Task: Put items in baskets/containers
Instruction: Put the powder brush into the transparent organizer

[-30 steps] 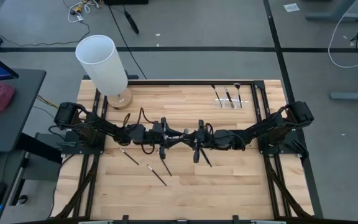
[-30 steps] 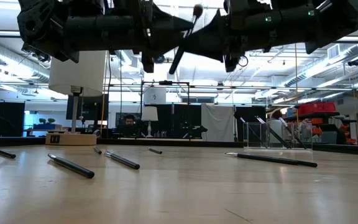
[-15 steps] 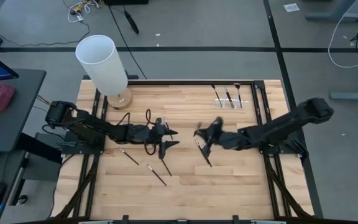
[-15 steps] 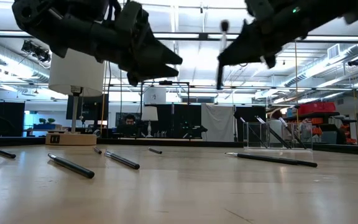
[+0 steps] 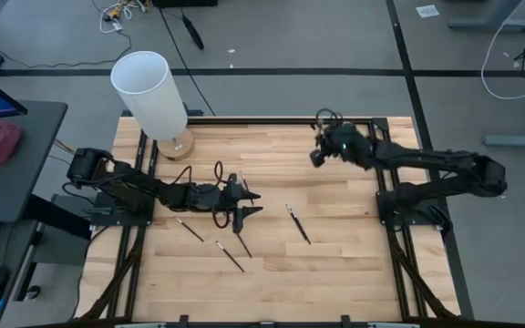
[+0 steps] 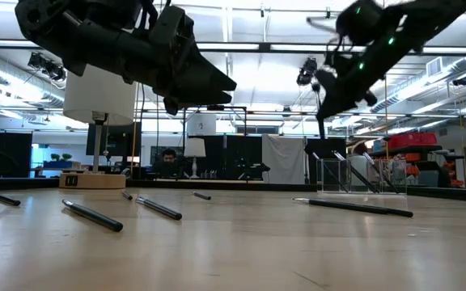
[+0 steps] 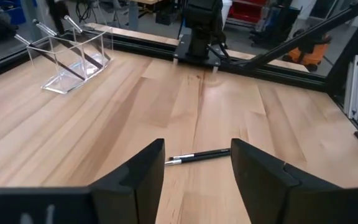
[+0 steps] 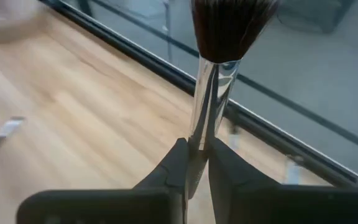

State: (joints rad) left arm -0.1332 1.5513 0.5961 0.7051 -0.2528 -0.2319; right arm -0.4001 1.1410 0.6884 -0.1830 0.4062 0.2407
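The right gripper point(image 5: 318, 157), fingers clamped on a brush point(image 8: 219, 37), has been carried to upper right; it should be lowered upright into the holder point(image 7: 72, 55). Left gripper point(image 7: 194, 167) fingers are partly open.

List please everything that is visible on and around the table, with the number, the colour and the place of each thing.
Loose makeup brushes: about five, dark slim handles, lying on the middle and left part of the table.
Held makeup brush: one, silver ferrule, dark bristles, upright in the right gripper.
Clear plastic holder: one, see-through, at the far right part of the table, with about three brushes in it.
Table: one, light wood with a black frame.
White cylinder: one, on a round wooden base, far left corner.
Person: one, far in the room behind.
Left gripper: dark, open, empty, above the loose brushes.
Right gripper: dark, shut on the held makeup brush, raised near the holder.
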